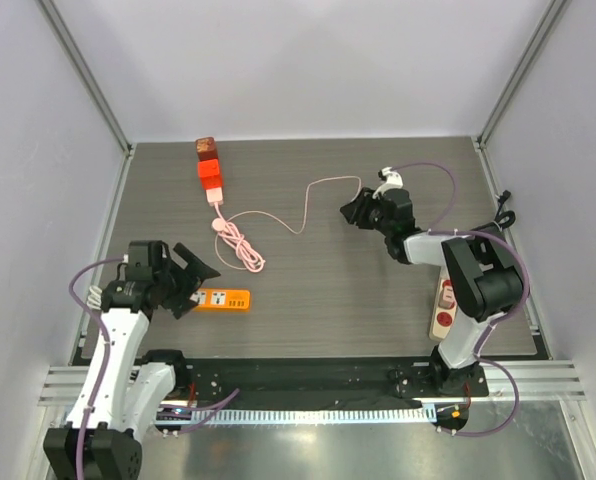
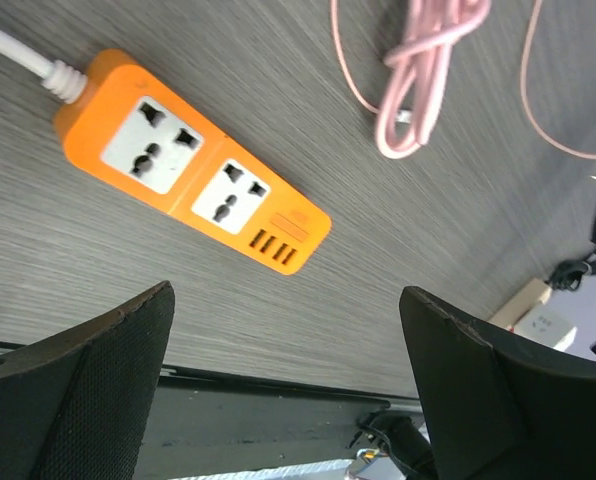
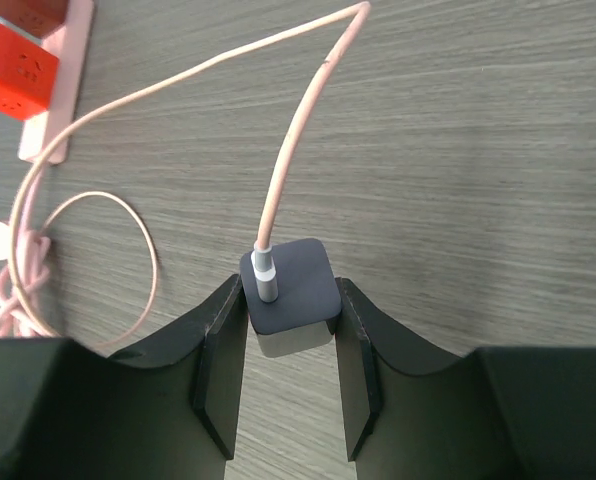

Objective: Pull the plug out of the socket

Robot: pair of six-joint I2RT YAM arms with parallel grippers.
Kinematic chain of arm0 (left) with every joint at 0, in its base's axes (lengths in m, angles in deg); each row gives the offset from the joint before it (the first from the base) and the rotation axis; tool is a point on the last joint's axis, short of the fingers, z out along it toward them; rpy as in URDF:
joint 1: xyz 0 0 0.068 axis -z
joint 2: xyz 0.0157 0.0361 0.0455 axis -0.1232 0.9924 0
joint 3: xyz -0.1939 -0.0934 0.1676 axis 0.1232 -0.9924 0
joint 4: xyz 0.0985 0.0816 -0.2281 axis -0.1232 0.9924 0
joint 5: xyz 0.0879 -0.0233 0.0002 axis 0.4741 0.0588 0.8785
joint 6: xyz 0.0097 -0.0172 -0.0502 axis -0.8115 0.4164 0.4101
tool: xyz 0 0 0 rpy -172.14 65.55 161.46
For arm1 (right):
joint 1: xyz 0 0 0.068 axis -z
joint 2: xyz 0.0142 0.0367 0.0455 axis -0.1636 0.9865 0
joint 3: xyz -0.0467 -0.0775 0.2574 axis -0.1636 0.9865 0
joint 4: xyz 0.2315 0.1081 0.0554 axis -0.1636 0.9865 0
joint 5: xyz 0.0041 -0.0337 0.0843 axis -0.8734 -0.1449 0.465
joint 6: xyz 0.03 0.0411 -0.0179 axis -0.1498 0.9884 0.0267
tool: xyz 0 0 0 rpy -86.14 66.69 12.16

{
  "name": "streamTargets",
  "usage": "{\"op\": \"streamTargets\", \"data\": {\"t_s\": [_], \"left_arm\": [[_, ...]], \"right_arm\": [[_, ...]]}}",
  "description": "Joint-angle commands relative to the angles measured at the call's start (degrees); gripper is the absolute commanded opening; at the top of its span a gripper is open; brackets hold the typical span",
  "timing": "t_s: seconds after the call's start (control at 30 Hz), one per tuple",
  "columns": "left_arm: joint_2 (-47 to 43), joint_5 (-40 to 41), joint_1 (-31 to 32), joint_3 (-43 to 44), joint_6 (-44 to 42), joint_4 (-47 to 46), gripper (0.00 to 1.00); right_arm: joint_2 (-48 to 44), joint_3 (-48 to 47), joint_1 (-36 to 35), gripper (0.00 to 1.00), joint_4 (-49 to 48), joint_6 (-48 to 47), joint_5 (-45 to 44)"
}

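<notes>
The orange power strip [image 1: 223,299] lies at the near left. In the left wrist view [image 2: 193,161] both of its sockets show empty. My left gripper [image 1: 200,283] is open beside its left end, fingers spread wide [image 2: 288,295], touching nothing. My right gripper [image 1: 356,212] is at the middle right of the table. In the right wrist view it [image 3: 288,290] is shut on the dark square plug [image 3: 296,285], one finger on each side. A pink cable [image 3: 298,130] runs out of the plug's top face.
The pink cable loops across the table to a coiled bundle [image 1: 240,245] and red cube blocks [image 1: 209,172] at the back left. A white power strip [image 1: 444,305] lies by the right arm's base. A white cord [image 2: 13,50] leaves the orange strip.
</notes>
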Motion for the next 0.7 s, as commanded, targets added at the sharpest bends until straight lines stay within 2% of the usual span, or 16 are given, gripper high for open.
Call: {"op": "streamTargets", "data": {"t_s": [0.0,0.1,0.27,0.33,0.47,0.53,0.57,0.67], "left_arm": [[1.6,3.8,1.4,0.8,0.5,-1.5,0.93],[2.4,5.8,6.0,1.4,2.6,-2.3,0.91],[5.0,8.6,18.5,0.0,7.7,-9.2,0.89],[8.7,9.6,22.9,0.8,8.9,-11.5,0.88],[15.2,13.9,28.3,3.6,8.9,-11.8,0.86],[18.3,16.2,30.7,5.3,9.2,-11.8,0.85],[19.2,16.8,31.3,5.9,9.3,-11.8,0.85],[22.8,17.2,32.8,7.7,9.6,-12.7,0.82]], "right_arm": [[0.4,-1.5,1.5,0.18,-8.3,3.4,7.7],[3.8,-3.3,2.4,0.24,-7.8,4.4,11.7],[6.5,-3.0,4.2,0.36,-10.9,6.8,14.7],[7.8,-3.0,4.9,0.42,-12.3,7.2,15.2],[8.8,-4.3,5.5,0.47,-10.8,6.1,15.6],[8.2,-5.4,5.7,0.52,-6.8,3.8,13.4],[7.9,-5.8,5.6,0.58,-5.3,1.9,12.4],[7.6,-6.6,5.8,0.65,-1.2,-0.3,10.0]]}}
